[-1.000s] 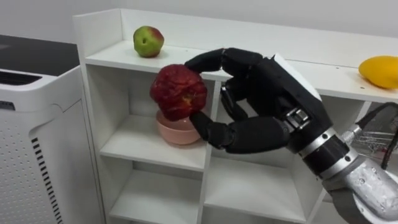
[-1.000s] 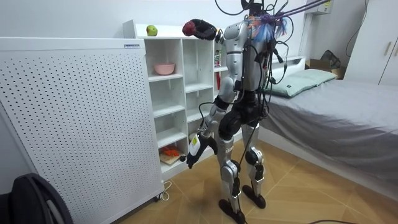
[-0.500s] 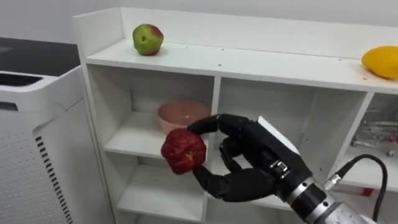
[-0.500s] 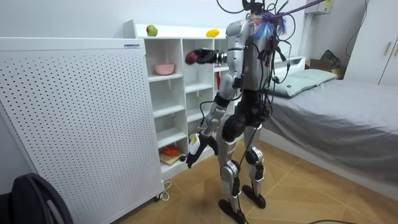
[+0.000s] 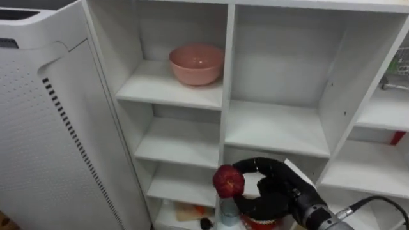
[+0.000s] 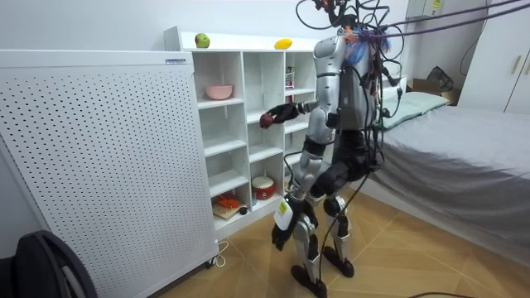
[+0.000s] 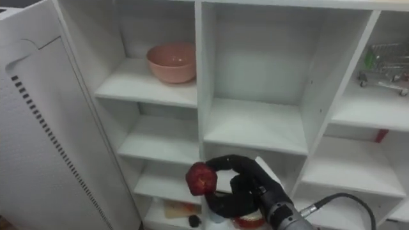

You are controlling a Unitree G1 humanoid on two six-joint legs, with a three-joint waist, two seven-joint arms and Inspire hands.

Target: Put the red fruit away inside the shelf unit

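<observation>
Right hand (image 5: 281, 188), seen in the left eye view, curls its fingers and thumb round a dark red fruit (image 5: 228, 181) and holds it in the air in front of the white closet (image 5: 227, 76), low before the central divider and outside every compartment. A pink bowl (image 5: 196, 62) sits on the upper left shelf; the boards beneath it and beside it lie bare.

From the room view, the robot stands facing the closet with the bed (image 6: 447, 141) behind it, its right arm stretched level at mid-height. This view adds the left hand (image 6: 279, 238) hanging low by the legs, a green-red apple (image 6: 201, 40) and a yellow fruit (image 6: 283, 43) on the closet's top, and a red drum (image 6: 263, 186) in a lower compartment.

From the right eye view comes the same grasp, plus a small wire cart (image 7: 383, 61) in the upper right compartment.

By the look of it, the carry is under way and the placing not yet done. The next move calls for choosing a bare shelf, reaching in over its board and setting the round fruit down gently so it cannot roll off.
</observation>
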